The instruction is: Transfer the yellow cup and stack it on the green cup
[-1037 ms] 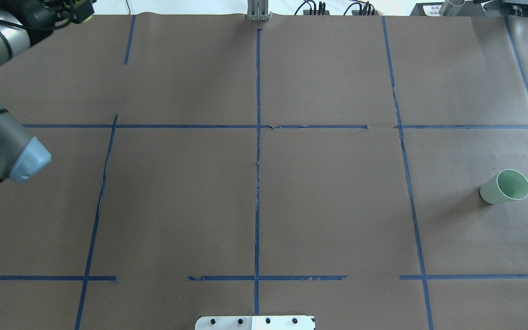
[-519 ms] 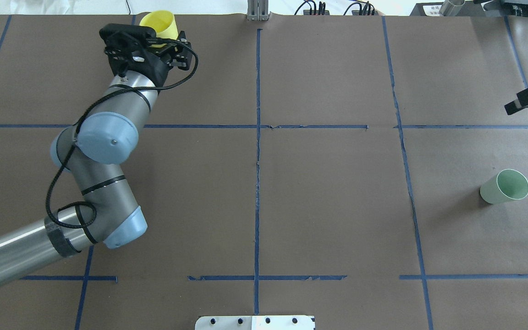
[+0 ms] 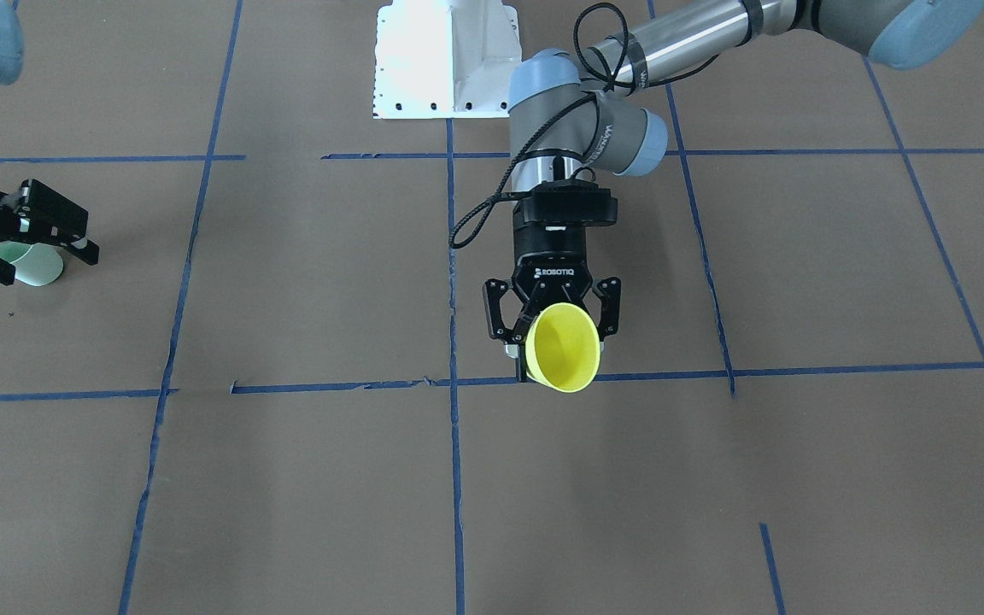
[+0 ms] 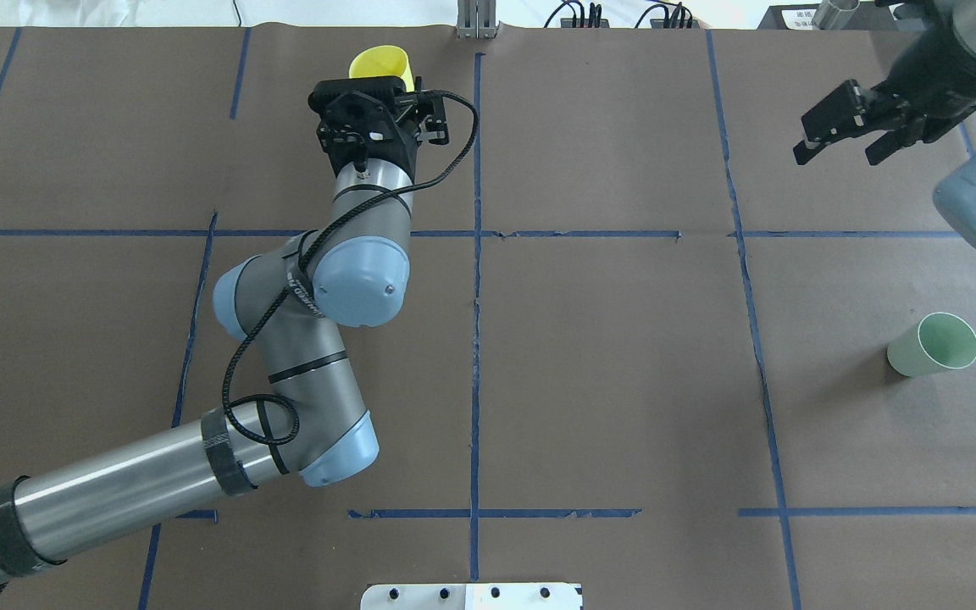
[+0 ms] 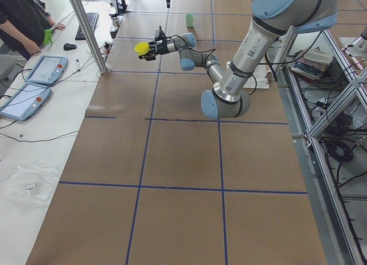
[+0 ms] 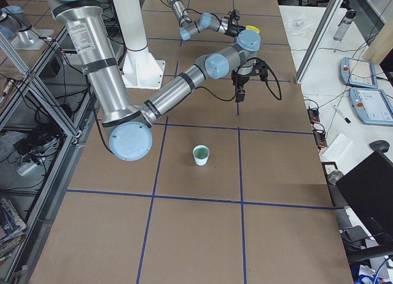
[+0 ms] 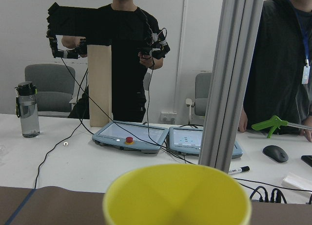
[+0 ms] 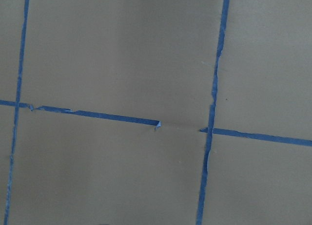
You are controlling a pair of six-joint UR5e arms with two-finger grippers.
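My left gripper point(image 3: 556, 340) is shut on the yellow cup point(image 3: 562, 346), holding it tipped on its side in the air with the mouth facing away from the robot. In the overhead view the yellow cup point(image 4: 379, 63) is near the table's far edge, just left of the centre line, ahead of the left gripper point(image 4: 386, 89). Its rim fills the bottom of the left wrist view point(image 7: 178, 196). The green cup point(image 4: 933, 345) stands upright on the table at the right. My right gripper point(image 4: 837, 154) hangs open and empty above the far right area, apart from the green cup.
Brown paper with a blue tape grid point(image 4: 476, 254) covers the table. Beyond the far edge are an aluminium post point(image 7: 234, 79), control tablets point(image 7: 131, 136), a bottle point(image 7: 28, 110) and standing people point(image 7: 129, 54). The white base plate point(image 3: 443, 60) sits at the robot's side.
My left arm has swung right along the far edge, carrying the yellow cup toward the centre line. My right arm has come further into view at the upper right, its gripper open.
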